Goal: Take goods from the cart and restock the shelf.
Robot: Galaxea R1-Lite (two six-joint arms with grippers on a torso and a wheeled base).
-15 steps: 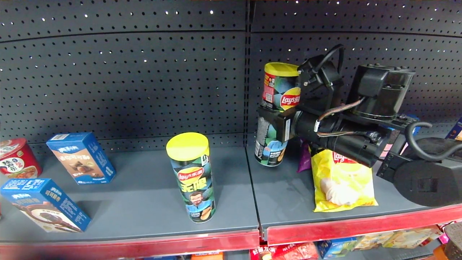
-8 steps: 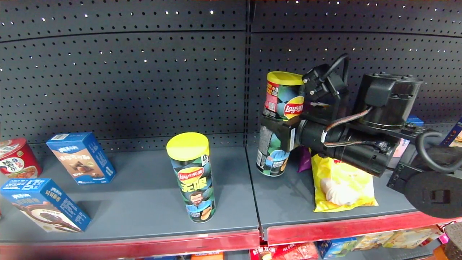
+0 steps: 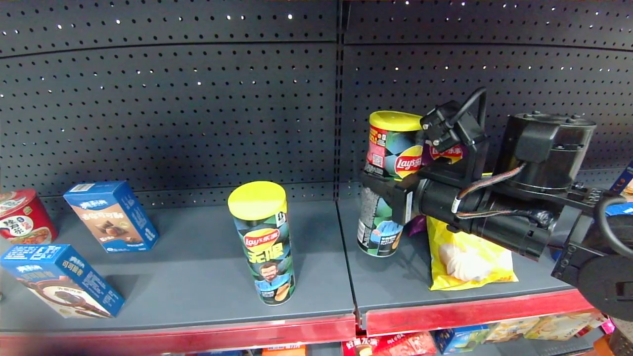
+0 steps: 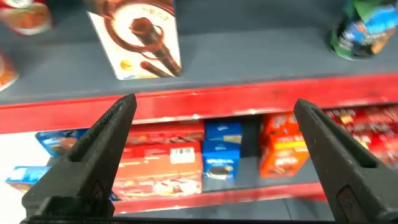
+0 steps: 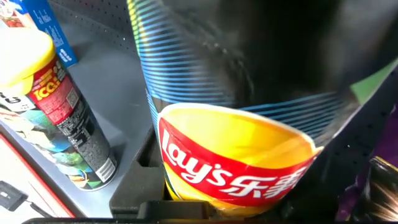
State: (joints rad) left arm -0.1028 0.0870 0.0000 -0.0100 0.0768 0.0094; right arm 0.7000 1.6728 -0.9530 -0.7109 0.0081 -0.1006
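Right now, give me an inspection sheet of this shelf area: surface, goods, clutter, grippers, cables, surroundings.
Surface: shelf, grey with a red front edge.
Job's things: held can upright, between the standing can and the yellow bag; contact with the surface unclear.
Clutter: rear box, front box, red cup.
Grippers: right gripper shut on the held can; left gripper open, facing the red edge.
Cables: wires along the right arm.
Surroundings: perforated back panel; stocked lower shelf.

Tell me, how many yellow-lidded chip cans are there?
2. One can stands free near the shelf front; the second can sits in the right gripper, beside a yellow bag. The arm may hide more.
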